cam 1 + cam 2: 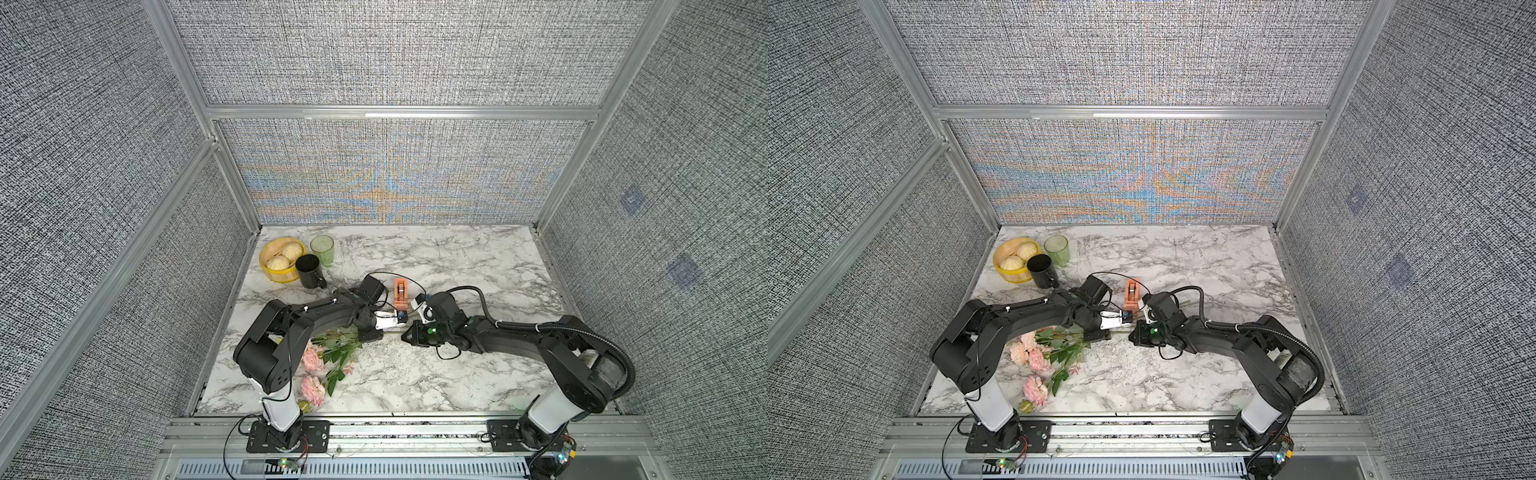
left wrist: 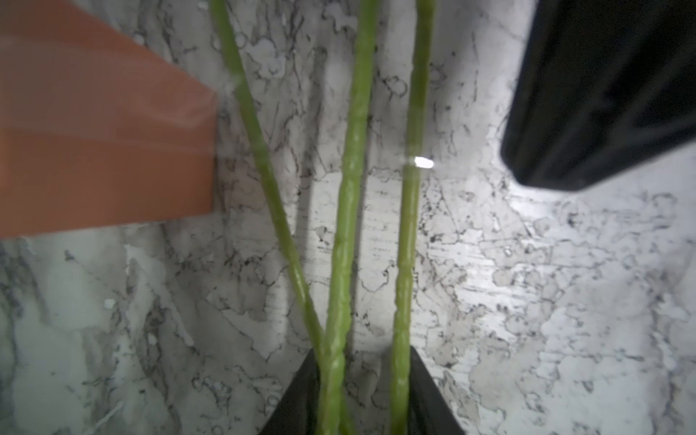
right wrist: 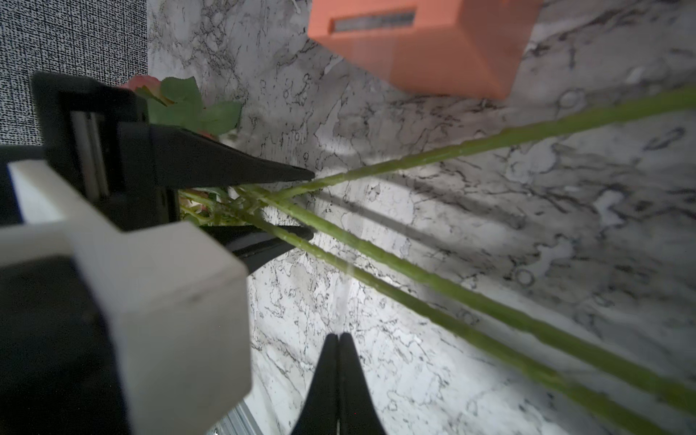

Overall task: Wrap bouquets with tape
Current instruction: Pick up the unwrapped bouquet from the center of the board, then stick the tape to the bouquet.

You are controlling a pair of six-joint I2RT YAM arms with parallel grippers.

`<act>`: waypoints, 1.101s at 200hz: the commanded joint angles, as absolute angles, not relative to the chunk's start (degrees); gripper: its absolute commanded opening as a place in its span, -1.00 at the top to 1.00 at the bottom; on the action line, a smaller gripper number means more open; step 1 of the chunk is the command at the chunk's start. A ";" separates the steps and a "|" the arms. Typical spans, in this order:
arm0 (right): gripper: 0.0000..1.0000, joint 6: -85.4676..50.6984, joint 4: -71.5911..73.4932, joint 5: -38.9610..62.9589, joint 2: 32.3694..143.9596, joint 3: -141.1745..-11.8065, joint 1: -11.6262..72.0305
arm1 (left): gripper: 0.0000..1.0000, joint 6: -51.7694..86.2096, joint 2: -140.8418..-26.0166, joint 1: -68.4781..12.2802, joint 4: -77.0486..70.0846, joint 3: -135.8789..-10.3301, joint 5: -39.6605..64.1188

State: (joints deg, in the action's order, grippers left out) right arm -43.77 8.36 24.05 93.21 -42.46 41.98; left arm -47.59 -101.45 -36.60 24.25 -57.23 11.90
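Marble counter (image 1: 457,257) fills the cell floor in both top views. Left arm (image 1: 291,328) and right arm (image 1: 519,336) both reach in low, wrists nearly meeting mid-counter.

Bouquet (image 1: 332,353) lies on the counter's left front, with the pink blooms by the left arm's base and partly under that arm. Its stems (image 2: 348,211) run out toward the centre. I count three in the left wrist view. Their shadows sit apart from them there, so that stretch is off the surface.

Back left corner has a yellow basket (image 1: 270,272) with two buns (image 1: 291,250) in it. A black mug (image 1: 309,272) is just beside it and a green cup (image 1: 322,249) stands behind the mug.

Tape dispenser (image 1: 401,293) stands on the counter just behind the two wrists. It sits close to the stems, but I can't tell whether it touches them.

Left fingers (image 2: 295,403) are still part open around the stems. There's a gap wider than the stems, with free space left in it. The right wrist view shows those fingers apart too.

Right fingers (image 3: 339,376) are pressed fully together with nothing between them. Their tips are near the stems but clear of them.
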 commanded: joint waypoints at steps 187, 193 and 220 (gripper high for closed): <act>0.81 -40.53 6.49 21.75 90.29 -40.25 43.42 | 1.00 -50.10 -97.57 -36.47 45.67 -67.84 13.75; 0.76 -40.00 5.05 21.35 89.58 -40.42 43.42 | 1.00 -50.10 -97.65 -36.47 45.79 -67.85 13.80; 0.53 -37.98 0.22 20.27 86.41 -40.99 43.68 | 1.00 -50.04 -98.16 -36.48 45.35 -67.76 14.19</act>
State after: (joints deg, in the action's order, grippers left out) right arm -40.77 6.57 21.63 88.33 -40.36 43.44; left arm -49.89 -97.76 -36.56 42.83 -67.46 12.25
